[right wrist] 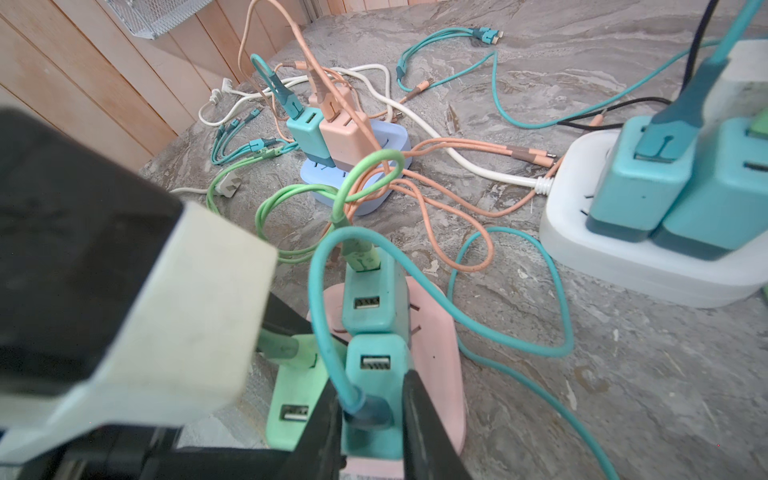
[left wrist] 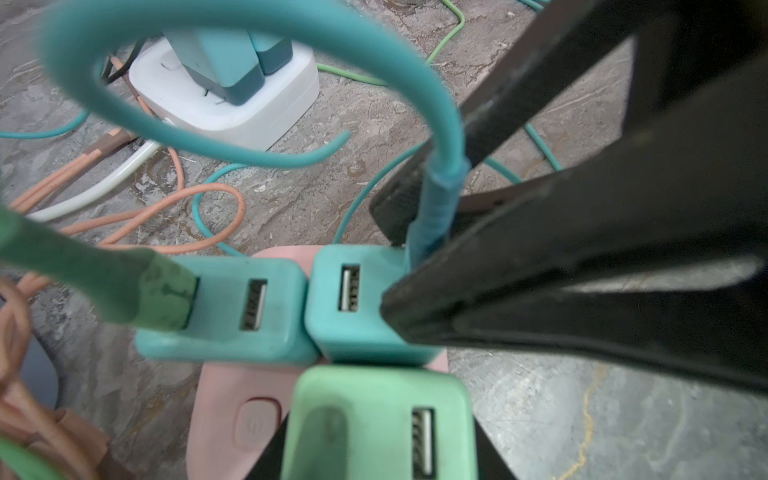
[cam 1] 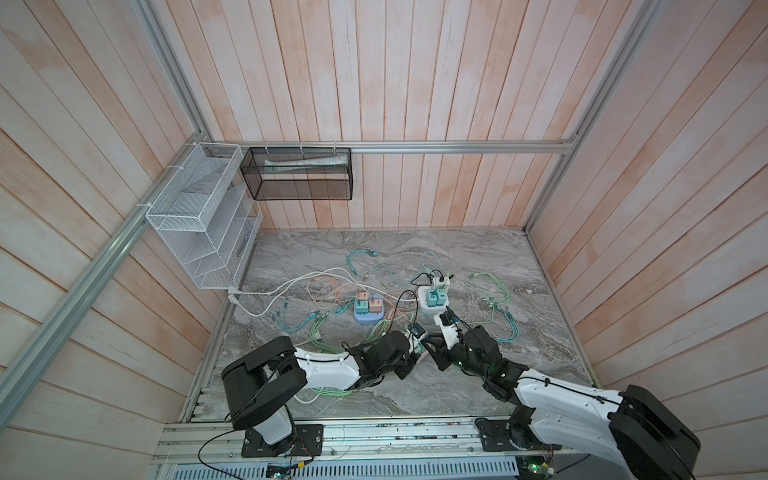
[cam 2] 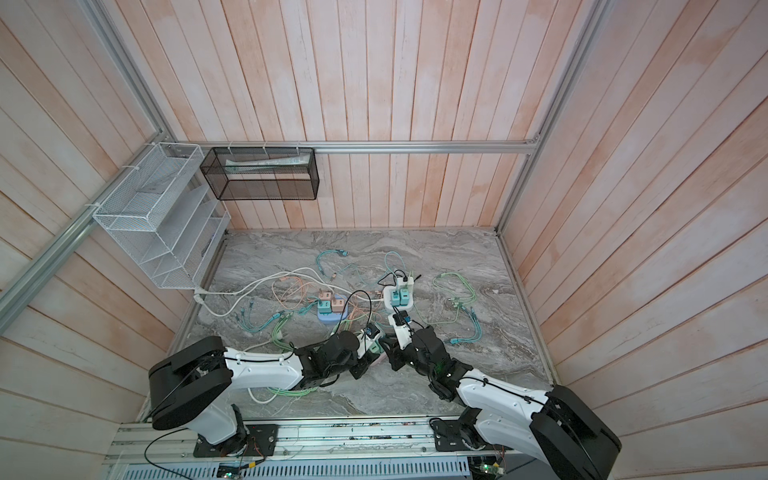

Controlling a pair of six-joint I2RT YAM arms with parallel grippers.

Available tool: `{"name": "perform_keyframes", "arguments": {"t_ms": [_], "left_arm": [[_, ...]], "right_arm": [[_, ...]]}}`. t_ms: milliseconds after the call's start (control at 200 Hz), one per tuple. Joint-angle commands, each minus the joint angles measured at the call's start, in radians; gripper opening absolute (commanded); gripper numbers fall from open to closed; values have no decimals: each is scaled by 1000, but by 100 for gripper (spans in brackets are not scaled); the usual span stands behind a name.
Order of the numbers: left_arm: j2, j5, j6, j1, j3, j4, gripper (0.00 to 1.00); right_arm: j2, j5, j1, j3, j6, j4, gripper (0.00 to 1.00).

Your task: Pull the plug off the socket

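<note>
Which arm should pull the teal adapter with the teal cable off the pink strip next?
Right. The right gripper grips that teal adapter on both sides. The left gripper is clamped on the light green adapter beside it, so it likely serves better bracing the pink strip.

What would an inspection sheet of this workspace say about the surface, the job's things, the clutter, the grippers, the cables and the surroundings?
Surface: grey marble-look tabletop, no spill seen.
Job's things: pink power strip carries the teal adapter, a second teal adapter and the mint adapter.
Clutter: blue power strip and white power strip, both with adapters.
Grippers: right gripper shut on the teal adapter; left gripper shut on the mint adapter.
Cables: teal cable loops up from the teal adapter; loose cables lie tangled on the tabletop.
Surroundings: plank walls, white wire basket, black mesh basket.
</note>
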Motion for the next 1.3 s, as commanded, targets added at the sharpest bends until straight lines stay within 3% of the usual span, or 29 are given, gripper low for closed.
{"name": "perform_keyframes", "arguments": {"t_ms": [0, 295, 995, 1295], "left_arm": [[22, 21, 6, 2, 15, -32, 13], [-11, -9, -6, 3, 86, -75, 10], [-118, 15, -80, 61, 59, -62, 3], [-119, -87, -32, 21, 43, -83, 3]], "right_arm": [[1, -29, 6, 19, -29, -10, 23], [40, -52, 37, 3, -38, -18, 9], [124, 23, 145, -19, -1, -16, 4], [128, 71, 147, -6, 8, -47, 3]]}}
